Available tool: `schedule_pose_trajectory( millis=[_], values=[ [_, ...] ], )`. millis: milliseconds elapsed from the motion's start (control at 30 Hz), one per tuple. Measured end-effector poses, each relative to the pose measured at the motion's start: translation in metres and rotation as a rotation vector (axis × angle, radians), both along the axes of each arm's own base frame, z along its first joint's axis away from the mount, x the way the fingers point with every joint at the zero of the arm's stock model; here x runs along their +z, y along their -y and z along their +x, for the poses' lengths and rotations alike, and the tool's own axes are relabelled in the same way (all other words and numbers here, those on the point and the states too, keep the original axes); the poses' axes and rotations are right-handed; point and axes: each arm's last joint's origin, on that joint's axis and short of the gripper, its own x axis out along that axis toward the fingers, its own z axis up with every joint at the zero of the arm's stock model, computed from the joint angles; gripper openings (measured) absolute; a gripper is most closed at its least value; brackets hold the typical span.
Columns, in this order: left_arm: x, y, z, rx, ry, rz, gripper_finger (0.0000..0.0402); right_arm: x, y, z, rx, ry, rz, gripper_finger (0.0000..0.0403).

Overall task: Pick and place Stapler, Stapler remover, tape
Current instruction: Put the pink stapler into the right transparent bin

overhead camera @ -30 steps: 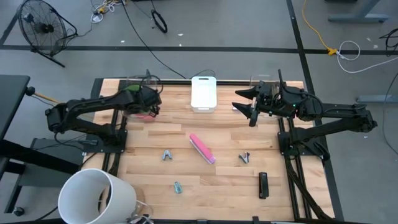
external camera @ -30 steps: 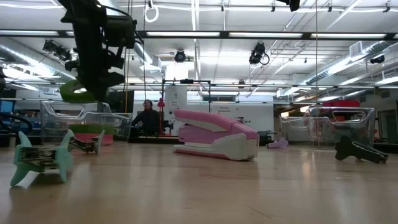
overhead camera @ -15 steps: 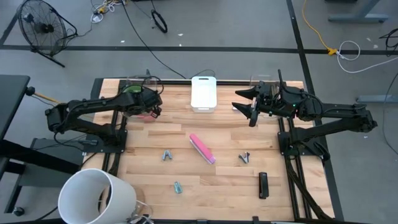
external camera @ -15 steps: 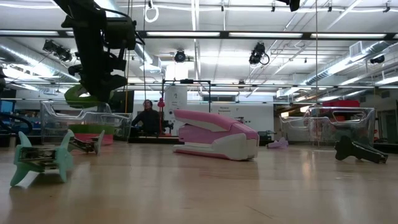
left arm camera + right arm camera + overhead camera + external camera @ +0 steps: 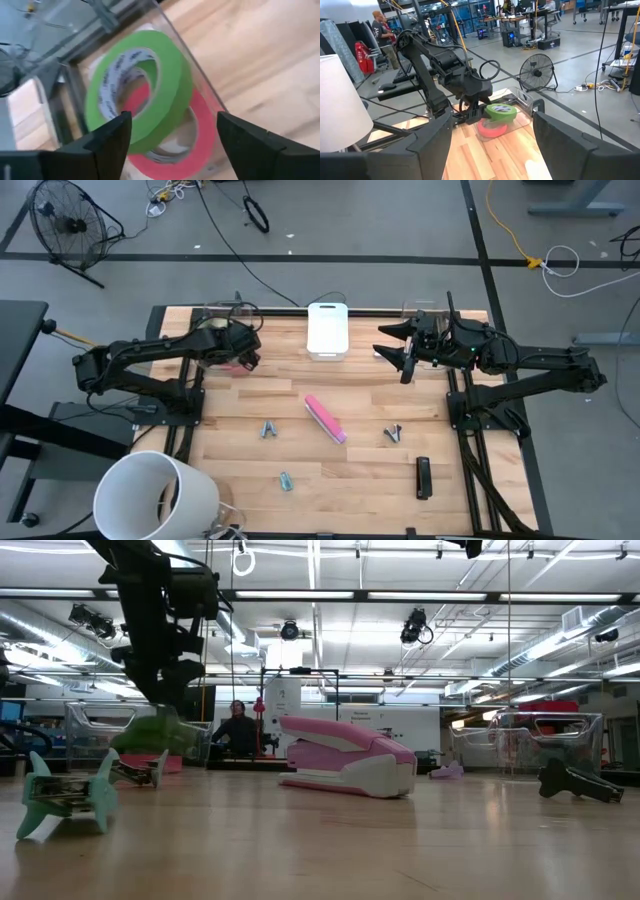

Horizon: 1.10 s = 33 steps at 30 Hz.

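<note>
Left end effector (image 5: 170, 145) stood with its fingers spread wide above the clear bin (image 5: 222, 315) at the far left corner of the bench (image 5: 350, 470), holding nothing; just beyond its fingertips a green tape roll (image 5: 145, 87) sat tilted inside the bin, leaning on the red-pink tape roll (image 5: 192, 135) that lay flat beneath it. In the low view the green roll (image 5: 152, 733) showed below the end effector and apart from it, inside the bin's clear wall. Such a roll would likely be light and stiff, a flat ring with a printed white core and a smooth, somewhat slick outer band; a grip across the rim, one finger through the open centre, looked the surest hold. Nearer the front edge lay a black stapler (image 5: 423, 477) and a small teal staple remover (image 5: 286, 480); toward the middle sat a grey staple remover (image 5: 268, 429), the pink stapler (image 5: 326, 419) and a dark staple remover (image 5: 393, 433). The pink stapler would be heavier and rigid, best taken across its narrow body; the removers were small, hard and easy to knock aside. Right end effector (image 5: 403, 352), also wide open and empty, hovered by the far right corner, with a white tray (image 5: 327, 330) at the far edge between the arms.
</note>
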Motion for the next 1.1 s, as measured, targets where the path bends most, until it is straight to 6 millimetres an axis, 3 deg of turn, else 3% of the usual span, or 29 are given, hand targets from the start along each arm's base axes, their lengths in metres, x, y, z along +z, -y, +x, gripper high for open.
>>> schedule_pose_trajectory(
  millis=[267, 633, 800, 1100],
  values=[
    [0.014, 0.001, 0.008, -0.071, 0.072, -0.084, 0.0301, 0.0, 0.0, 0.0, 0.0, 0.0, 0.0, 0.0276],
    [0.089, 0.008, 0.035, -0.248, 0.238, 0.035, 0.0298, 0.0, 0.0, 0.0, 0.008, 0.0, 0.001, 0.0276],
    [0.112, 0.026, 0.047, -0.379, 0.338, 0.026, 0.0298, -0.004, -0.001, 0.0, 0.046, -0.048, -0.014, 0.0276],
    [0.125, 0.071, 0.067, -0.628, 0.476, 0.053, 0.0298, -0.01, -0.002, -0.001, 0.064, -0.114, -0.017, 0.0276]
  ],
)
